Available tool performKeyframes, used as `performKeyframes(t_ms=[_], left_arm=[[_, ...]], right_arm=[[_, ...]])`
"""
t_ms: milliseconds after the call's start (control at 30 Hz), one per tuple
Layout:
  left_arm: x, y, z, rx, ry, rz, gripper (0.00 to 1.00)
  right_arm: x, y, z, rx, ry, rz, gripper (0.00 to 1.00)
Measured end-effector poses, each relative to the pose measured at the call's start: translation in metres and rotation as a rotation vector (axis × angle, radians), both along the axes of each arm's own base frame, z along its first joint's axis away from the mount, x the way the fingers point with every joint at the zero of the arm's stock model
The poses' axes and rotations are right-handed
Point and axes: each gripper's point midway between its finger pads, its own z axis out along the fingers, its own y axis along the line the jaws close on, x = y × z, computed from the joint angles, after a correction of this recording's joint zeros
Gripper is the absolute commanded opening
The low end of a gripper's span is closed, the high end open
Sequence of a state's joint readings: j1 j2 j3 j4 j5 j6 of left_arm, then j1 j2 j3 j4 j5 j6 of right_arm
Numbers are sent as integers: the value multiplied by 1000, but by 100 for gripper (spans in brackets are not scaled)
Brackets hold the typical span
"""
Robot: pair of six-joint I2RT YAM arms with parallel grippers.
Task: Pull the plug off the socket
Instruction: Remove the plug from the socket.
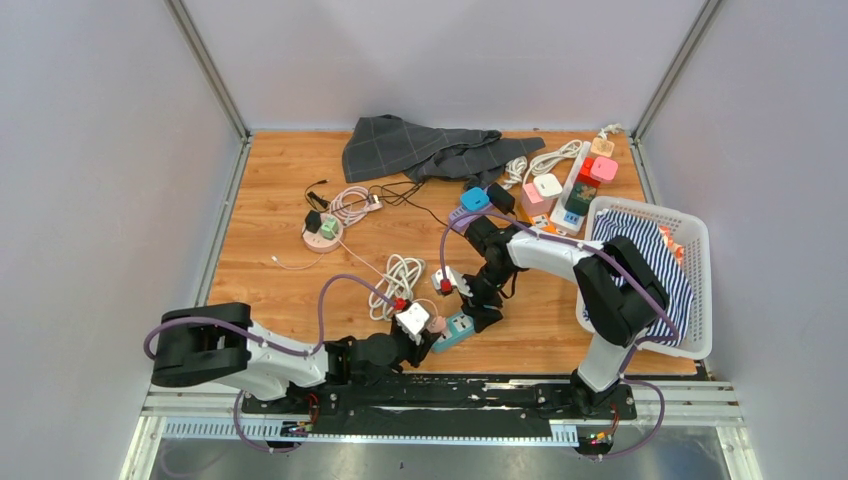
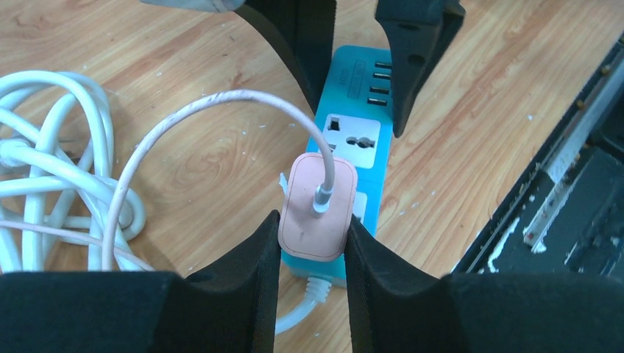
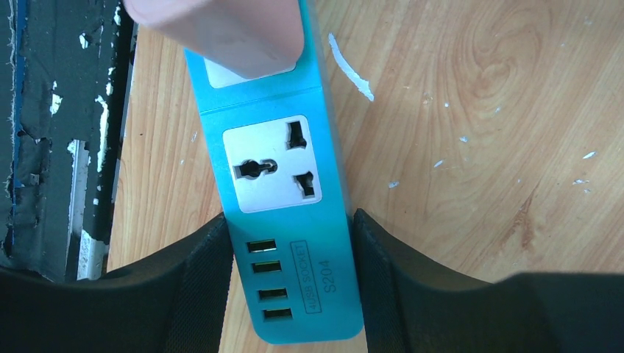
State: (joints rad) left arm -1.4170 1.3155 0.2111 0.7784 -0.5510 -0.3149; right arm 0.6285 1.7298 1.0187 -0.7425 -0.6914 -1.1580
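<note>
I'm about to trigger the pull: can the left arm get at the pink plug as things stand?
Probably yes: the left pincer clasps the pink plug on both sides, and the right pincer pins the blue socket strip at its USB end.

Left arm (image 1: 270, 365), right arm (image 1: 545, 250): white links, black joints, purple cables (image 1: 345, 277); fingers (image 2: 235, 294) black, wedge-shaped.

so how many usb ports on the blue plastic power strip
4, lined up at the end of the blue plastic power strip clamped by the right gripper, beside the free white socket; sides not visible.
</note>
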Motion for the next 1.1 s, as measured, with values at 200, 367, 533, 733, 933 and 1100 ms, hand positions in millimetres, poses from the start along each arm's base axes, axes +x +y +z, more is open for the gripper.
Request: performKeyframes(t_ms=[200,367,533,733,933,1100], left_arm=[[-5,3,1,45,-101,-107,0],[-1,-5,4,74,-123,-107,0],[1,-3,4,50,-78,-63,0],[-2,10,8,-17,-2,-16,0],[-5,18,16,-51,-7,-26,0],[-12,8,34,-130,-36,-75,0]], right_arm=[[0,1,0,2,4,-2,0],[0,0,0,-4,1,-2,0],[0,0,0,-6,2,-6,0],[-1,3,0,7,19,-10,0],[-1,6,1,18,29,-18,0],[8,5,0,6,2,-40,0]])
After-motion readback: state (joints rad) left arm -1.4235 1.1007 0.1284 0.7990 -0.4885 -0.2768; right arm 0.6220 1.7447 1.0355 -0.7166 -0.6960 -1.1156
